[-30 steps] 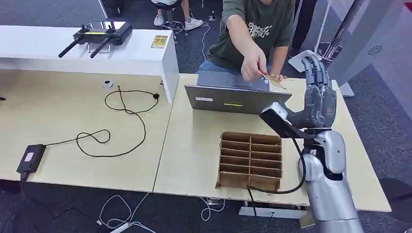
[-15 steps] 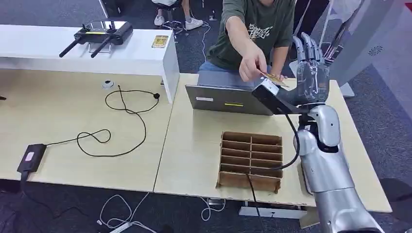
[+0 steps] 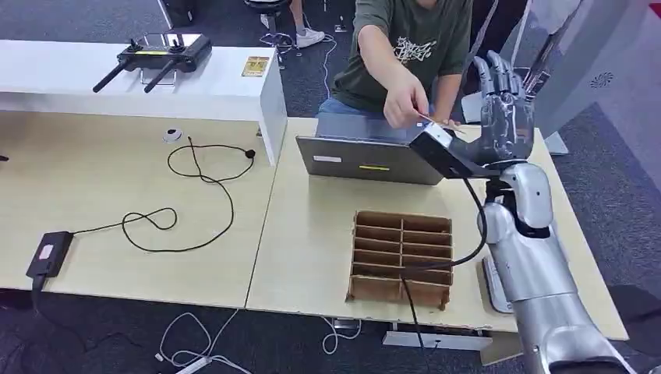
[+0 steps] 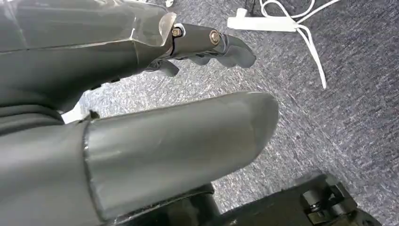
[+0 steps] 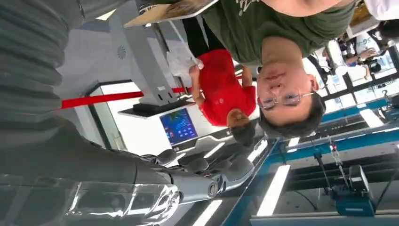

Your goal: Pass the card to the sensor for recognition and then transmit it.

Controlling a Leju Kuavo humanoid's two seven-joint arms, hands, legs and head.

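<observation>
The card (image 3: pixel 436 121), thin and tan, was pinched in a person's hand (image 3: pixel 405 105) above the far edge of the worktop (image 3: pixel 312 241), just behind the laptop (image 3: pixel 366 158) and just beside the raised right robot hand (image 3: pixel 505 117). That robot hand stood upright with its fingers (image 3: pixel 499 74) extended and apart, holding nothing; the card's tip came close to its palm, though whether they touched could not be told. The person (image 3: pixel 409 43), in a green shirt, leaned over the laptop from the far side. Nearer the robot, a brown cardboard divider tray (image 3: pixel 401 257) with two columns of slots lay on the worktop, a black cable (image 3: pixel 468 234) crossing it. The left robot hand (image 4: pixel 141 94) hung over grey carpet (image 4: pixel 329 117), its fingers loosely spread with nothing in them, near a white power strip (image 4: pixel 263 22). On the adjoining worktop to the left lay a looped black cord (image 3: pixel 195 195) and a black power brick (image 3: pixel 48 253); a white shelf (image 3: pixel 132 78) behind carried a black controller (image 3: pixel 156 56) with two antennas.
</observation>
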